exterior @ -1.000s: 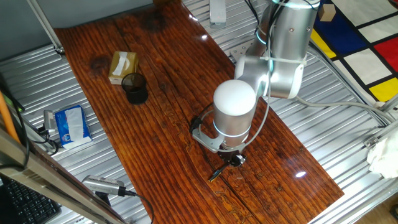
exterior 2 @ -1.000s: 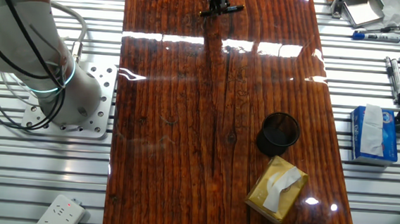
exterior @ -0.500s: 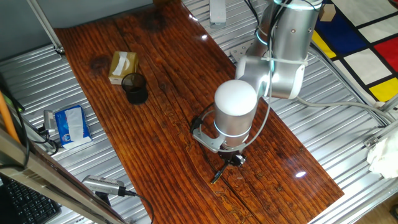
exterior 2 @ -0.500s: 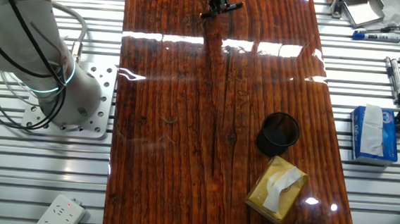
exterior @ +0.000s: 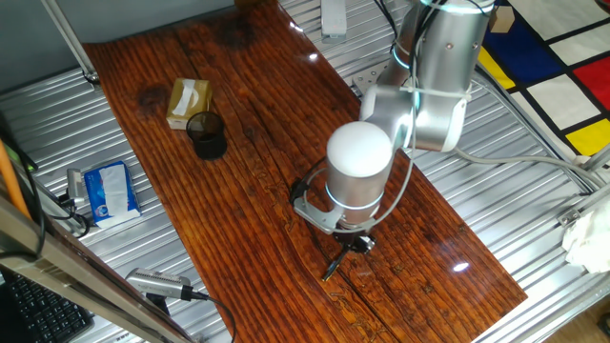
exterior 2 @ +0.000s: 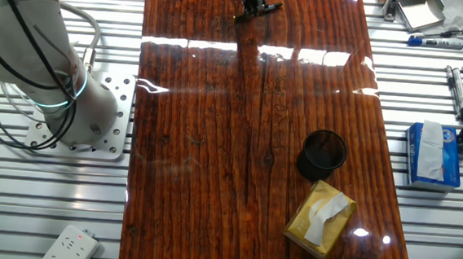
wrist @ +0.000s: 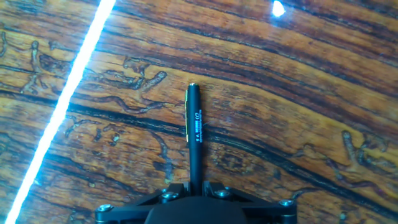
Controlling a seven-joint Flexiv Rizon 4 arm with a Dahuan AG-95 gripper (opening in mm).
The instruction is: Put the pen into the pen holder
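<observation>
Fingers (exterior: 359, 244) of the arm (exterior: 429, 76) are closed on the pen (wrist: 194, 134), pinching it near its middle so that part of its length runs out ahead of them, as the hand view shows. Whether the pen's far tip touches the bench (exterior: 257, 181) cannot be told from these pictures. In one fixed view the pen slants down and out from the fingers toward the near long edge of the bench, with bare wood on all sides of it.

The pen holder (exterior: 206, 134) stands upright well apart from the fingers, toward the other end of the bench, touching or just beside a tan cardboard box (exterior: 188, 101) on its far side. In the other fixed view the pen holder (exterior 2: 322, 153) sits near the right long edge, the box (exterior 2: 319, 218) just below it, and the fingers (exterior 2: 252, 0) with the pen (exterior 2: 259, 10) at the top border of the picture. A broad open strip of wood lies between them.

Off the bench, on the metal slats (exterior 2: 428, 233), lies a blue tissue pack (exterior 2: 433, 155); a power strip (exterior 2: 68, 245) lies on the opposite side.
</observation>
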